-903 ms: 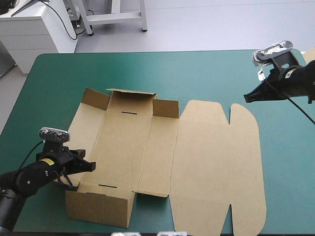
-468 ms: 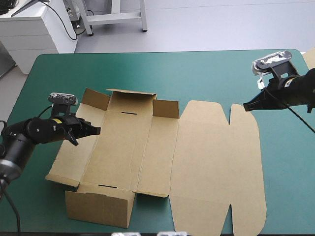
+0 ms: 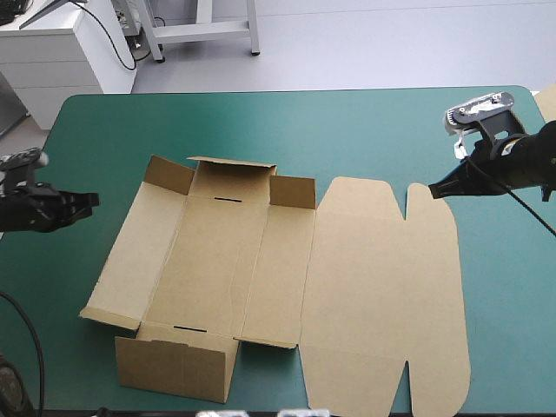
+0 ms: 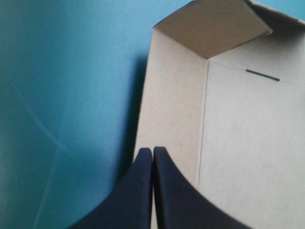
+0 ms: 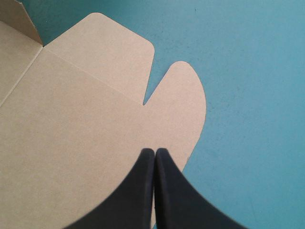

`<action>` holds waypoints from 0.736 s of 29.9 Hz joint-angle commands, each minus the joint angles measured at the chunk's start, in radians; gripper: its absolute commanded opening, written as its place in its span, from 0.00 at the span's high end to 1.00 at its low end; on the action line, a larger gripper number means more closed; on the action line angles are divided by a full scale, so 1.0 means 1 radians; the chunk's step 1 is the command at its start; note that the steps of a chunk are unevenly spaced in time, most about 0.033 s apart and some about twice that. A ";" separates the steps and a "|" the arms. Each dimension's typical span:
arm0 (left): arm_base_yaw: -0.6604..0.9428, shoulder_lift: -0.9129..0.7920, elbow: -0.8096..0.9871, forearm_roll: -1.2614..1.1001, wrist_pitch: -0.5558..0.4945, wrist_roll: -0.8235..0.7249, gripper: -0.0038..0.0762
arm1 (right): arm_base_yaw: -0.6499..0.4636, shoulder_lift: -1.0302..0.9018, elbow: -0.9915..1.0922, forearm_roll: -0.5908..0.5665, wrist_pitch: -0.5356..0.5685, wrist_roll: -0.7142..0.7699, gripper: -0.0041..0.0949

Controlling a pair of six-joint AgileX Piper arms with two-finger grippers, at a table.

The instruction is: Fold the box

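1. The brown box point(image 3: 261, 269) lies mid-table on the teal-green cover point(image 3: 365, 130), with its near and far walls raised and its lid flat to the right.
2. The left gripper point(image 3: 93, 199) is pinched together and empty, just off the box's left flap.
3. The right gripper point(image 3: 433, 188), also pinched together and empty, hangs over the lid's far right corner, seemingly not touching it.

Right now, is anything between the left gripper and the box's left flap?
Nothing visible. The left gripper, shut, is off the left edge of the box, and only bare teal-green cover shows between them.
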 commanded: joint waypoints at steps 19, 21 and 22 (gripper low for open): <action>0.169 0.039 -0.029 0.004 0.222 0.197 0.84 | -0.010 -0.027 -0.026 0.085 -0.091 -0.049 0.98; 0.169 0.041 -0.023 0.004 0.217 0.197 0.72 | -0.010 -0.027 -0.026 0.085 -0.091 -0.049 0.98; 0.169 0.046 -0.018 0.004 0.212 0.197 0.66 | -0.010 -0.027 -0.026 0.085 -0.091 -0.049 0.98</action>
